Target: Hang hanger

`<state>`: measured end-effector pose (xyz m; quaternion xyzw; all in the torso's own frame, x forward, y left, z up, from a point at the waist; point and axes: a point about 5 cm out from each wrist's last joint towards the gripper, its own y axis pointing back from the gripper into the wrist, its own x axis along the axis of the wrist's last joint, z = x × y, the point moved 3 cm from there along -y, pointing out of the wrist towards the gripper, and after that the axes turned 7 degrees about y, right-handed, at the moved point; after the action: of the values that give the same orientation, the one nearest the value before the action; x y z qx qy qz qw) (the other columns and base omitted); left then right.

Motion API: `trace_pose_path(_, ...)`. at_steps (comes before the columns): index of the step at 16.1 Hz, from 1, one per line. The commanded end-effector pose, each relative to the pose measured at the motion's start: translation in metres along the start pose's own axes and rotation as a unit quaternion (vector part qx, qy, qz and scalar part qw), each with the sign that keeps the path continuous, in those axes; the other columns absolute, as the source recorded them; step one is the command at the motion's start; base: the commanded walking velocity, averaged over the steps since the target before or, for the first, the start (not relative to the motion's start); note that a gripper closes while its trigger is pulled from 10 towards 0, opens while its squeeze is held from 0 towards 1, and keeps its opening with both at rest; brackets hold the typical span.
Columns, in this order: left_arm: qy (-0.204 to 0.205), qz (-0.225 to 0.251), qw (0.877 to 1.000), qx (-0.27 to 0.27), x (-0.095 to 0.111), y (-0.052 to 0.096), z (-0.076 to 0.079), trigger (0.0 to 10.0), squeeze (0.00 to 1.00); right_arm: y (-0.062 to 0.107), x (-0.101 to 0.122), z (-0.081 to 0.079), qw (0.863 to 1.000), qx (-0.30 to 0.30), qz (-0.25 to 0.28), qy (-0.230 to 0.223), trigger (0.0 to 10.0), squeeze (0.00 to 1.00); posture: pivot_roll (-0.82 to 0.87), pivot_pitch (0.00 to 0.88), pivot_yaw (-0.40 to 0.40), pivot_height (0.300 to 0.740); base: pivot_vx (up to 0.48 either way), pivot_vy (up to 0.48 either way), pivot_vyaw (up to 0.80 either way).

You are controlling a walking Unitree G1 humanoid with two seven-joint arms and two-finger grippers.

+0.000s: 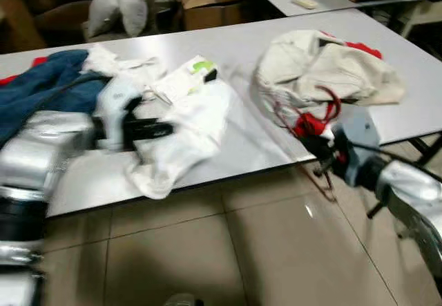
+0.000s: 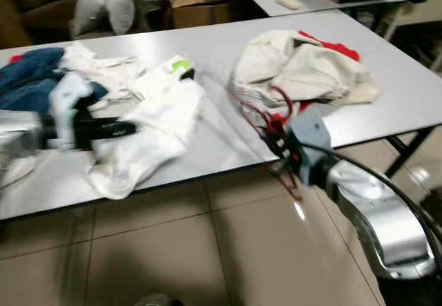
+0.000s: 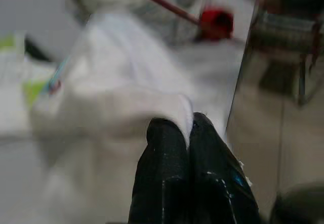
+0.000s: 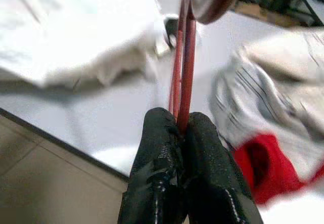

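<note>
The right gripper (image 4: pixel 181 125) is clamped on the red wire hanger (image 4: pixel 185 57) at the table's (image 1: pixel 242 50) front edge, beside a cream garment (image 1: pixel 324 68). The left gripper (image 3: pixel 186 128) pinches the white garment (image 1: pixel 186 130). A blue garment (image 1: pixel 48 85) lies to the left. The green label (image 1: pixel 202 66) is unreadable.

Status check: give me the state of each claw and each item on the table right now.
Left claw: shut on the white garment.
Right claw: shut on the red hanger.
Red hanger: gripped at its wire, by the table's front edge.
White garment: crumpled, drooping over the table edge.
Cream garment: heaped on the table.
Blue garment: bunched on the table.
</note>
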<state>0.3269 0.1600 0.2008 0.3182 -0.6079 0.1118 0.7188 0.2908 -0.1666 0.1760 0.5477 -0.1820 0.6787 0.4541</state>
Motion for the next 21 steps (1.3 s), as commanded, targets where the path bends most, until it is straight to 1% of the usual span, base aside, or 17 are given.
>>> trace_pose_path(1,-0.001,0.006,1.0,0.011,0.001,-0.01,0.005,2.0,0.0,-0.001,-0.002,-0.008,1.0,0.019,-0.001,0.002,10.0,0.0,0.03,0.0,0.052,0.74,0.0,0.0,0.0)
trace_pose_path(2,0.005,0.02,0.999,0.041,-0.001,-0.024,0.004,1.5,0.0,0.003,-0.008,-0.016,0.999,0.032,-0.008,0.0,10.0,0.0,0.02,0.0,0.059,0.74,0.0,0.0,0.0)
trace_pose_path(3,0.015,0.032,0.998,0.06,-0.001,-0.034,0.004,1.8,0.0,0.007,-0.013,-0.022,0.999,0.039,-0.014,0.0,10.0,0.0,0.02,0.0,0.061,0.74,0.0,0.0,0.0)
trace_pose_path(4,0.02,0.041,0.995,0.084,0.0,-0.043,0.004,0.0,0.0,0.015,-0.018,-0.026,0.999,0.031,-0.019,-0.014,10.0,0.0,0.01,0.0,0.079,0.74,0.0,0.0,0.0)
trace_pose_path(5,0.029,0.049,0.994,0.098,0.001,-0.048,0.002,0.0,0.0,0.022,-0.018,-0.029,0.999,0.028,-0.017,-0.022,10.0,0.0,0.0,0.0,0.088,0.74,0.0,0.0,0.0)
trace_pose_path(6,0.036,0.058,0.99,0.123,0.004,-0.051,-0.003,0.0,0.0,0.033,-0.012,-0.036,0.998,0.042,-0.004,-0.036,10.0,0.0,-0.01,0.0,0.099,0.74,0.0,0.0,0.0)
trace_pose_path(8,0.033,0.063,0.987,0.147,0.008,-0.05,-0.011,0.0,0.0,0.045,-0.008,-0.045,0.997,0.062,0.003,-0.046,10.0,0.0,-0.01,0.0,0.107,0.74,0.0,0.0,0.0)
trace_pose_path(9,0.026,0.061,0.987,0.146,0.01,-0.049,-0.013,0.0,0.0,0.057,-0.009,-0.053,0.995,0.084,-0.002,-0.05,10.0,0.0,-0.02,0.0,0.116,0.74,0.0,0.0,0.0)
trace_pose_path(10,0.014,0.053,0.989,0.134,0.01,-0.049,-0.011,0.0,0.0,0.063,-0.01,-0.059,0.993,0.102,-0.007,-0.055,10.0,0.0,-0.02,0.0,0.117,0.74,0.0,0.0,0.0)
trace_pose_path(11,0.001,0.046,0.991,0.124,0.009,-0.048,-0.009,4.3,0.0,0.064,-0.01,-0.063,0.992,0.112,-0.009,-0.058,10.0,0.0,-0.03,0.0,0.116,0.74,0.0,0.0,0.0)
trace_pose_path(12,-0.041,0.009,0.993,0.113,0.003,-0.045,-0.005,8.9,0.0,0.064,-0.012,-0.067,0.991,0.123,-0.016,-0.06,10.0,0.0,-0.02,0.0,0.114,0.74,0.0,0.0,0.0)
trace_pose_path(13,-0.053,-0.011,0.994,0.099,-0.001,-0.041,-0.002,10.0,0.07,0.064,-0.014,-0.07,0.989,0.132,-0.024,-0.063,10.0,0.0,-0.02,0.0,0.109,0.74,0.0,0.0,0.0)
trace_pose_path(14,-0.052,-0.017,0.995,0.078,-0.001,-0.035,0.003,10.0,1.0,0.064,-0.016,-0.072,0.988,0.138,-0.031,-0.069,10.0,0.0,-0.01,0.0,0.097,0.74,0.0,0.0,0.0)
trace_pose_path(16,-0.068,-0.011,0.996,0.058,0.003,-0.03,0.008,10.0,1.0,0.063,-0.025,-0.076,0.985,0.15,-0.058,-0.064,10.0,0.0,0.0,0.0,0.089,0.74,0.0,0.0,0.0)
trace_pose_path(17,-0.063,-0.011,0.996,0.068,0.003,-0.028,0.005,10.0,1.0,0.063,-0.028,-0.078,0.984,0.155,-0.066,-0.064,10.0,0.0,0.0,0.0,0.088,0.74,0.0,0.0,0.0)
trace_pose_path(18,-0.08,-0.021,0.994,0.072,0.003,-0.025,0.001,10.0,0.0,0.062,-0.029,-0.079,0.983,0.159,-0.069,-0.064,10.0,0.0,0.01,0.0,0.085,0.74,0.0,0.0,0.0)
trace_pose_path(21,-0.109,-0.029,0.992,0.061,0.003,-0.021,0.002,10.0,0.0,0.061,-0.029,-0.08,0.983,0.16,-0.069,-0.065,10.0,0.0,0.01,0.0,0.087,0.74,0.0,0.0,0.0)
